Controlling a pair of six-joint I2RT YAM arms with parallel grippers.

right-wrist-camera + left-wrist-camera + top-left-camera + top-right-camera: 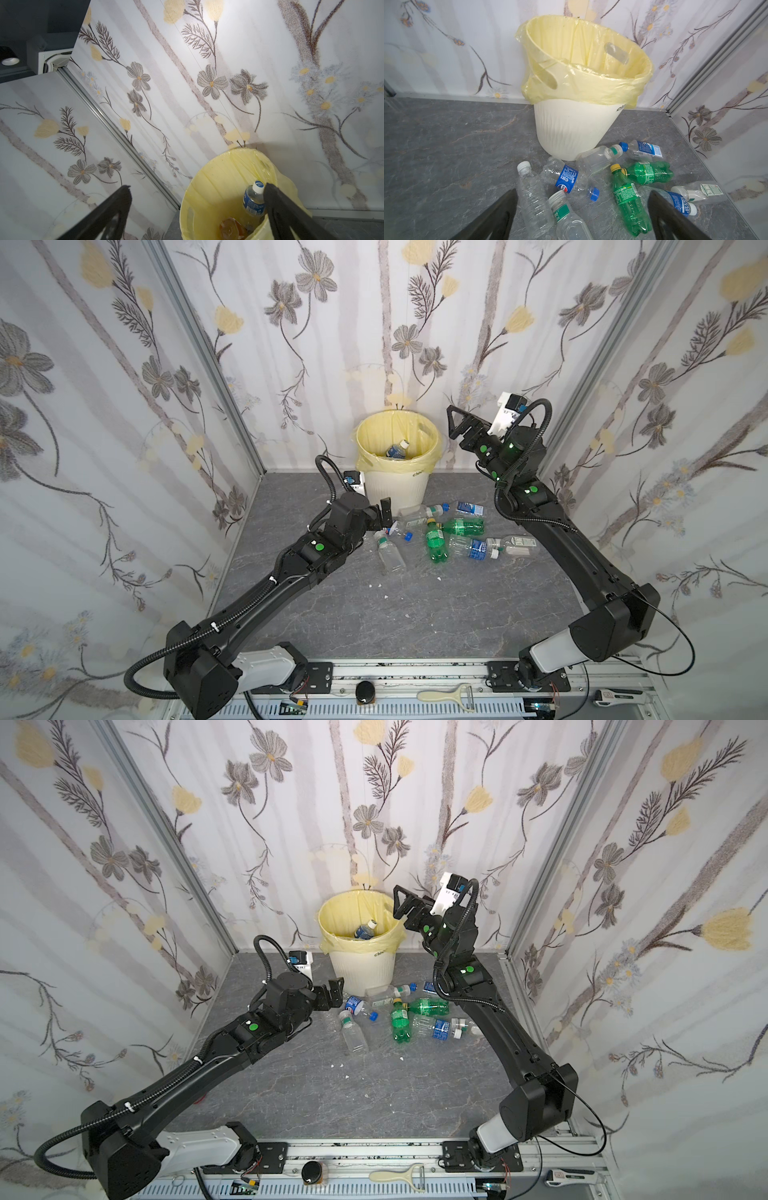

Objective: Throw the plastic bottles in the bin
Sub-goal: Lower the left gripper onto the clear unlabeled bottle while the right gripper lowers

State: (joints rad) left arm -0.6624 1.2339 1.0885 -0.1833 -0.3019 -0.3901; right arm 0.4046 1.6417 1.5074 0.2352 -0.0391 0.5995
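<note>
Top views, surface: you have a grey marbled surface (415, 614), its near half bare but for a few white scraps (386, 596). A metal rail (415, 674) runs along the front edge, and a cream peeler (446, 696) lies by it.
Top views, room: floral-papered walls (332, 344) close the back and both sides, with aluminium posts (208, 356) in the back corners.
Top views, bin: in both top views the bin (395, 489) stands at the middle of the back edge, against the wall. A yellow bag (432, 456) is folded over its rim, and one blue-labelled bottle (397, 450) is inside.
Top views, bottles: the other bottles (390, 553), two green bottles (436, 545) among them, lie in a loose heap just in front of the bin's foot, spreading toward the right edge.
Top views, left gripper: your left gripper (382, 515) is raised over the heap's left end, in front of the bin.
Top views, right gripper: your right gripper (451, 422) is raised beside the bin's rim on its right, jaws apart and empty.
Left wrist, gripper: the fingers (500, 209) are spread wide with nothing held. Clear bottles and two green ones lie on the surface between them, and the bin stands behind the heap.
Left wrist, count: you can make out nine bottles on the surface.
Right wrist, gripper: the fingers (116, 207) are wide apart and empty above the bin's mouth, and one crosses in front of the blue-labelled bottle.
Right wrist, bin floor: something orange-brown lies at the bottom, perhaps a crushed bottle; it is too dim to be sure.
</note>
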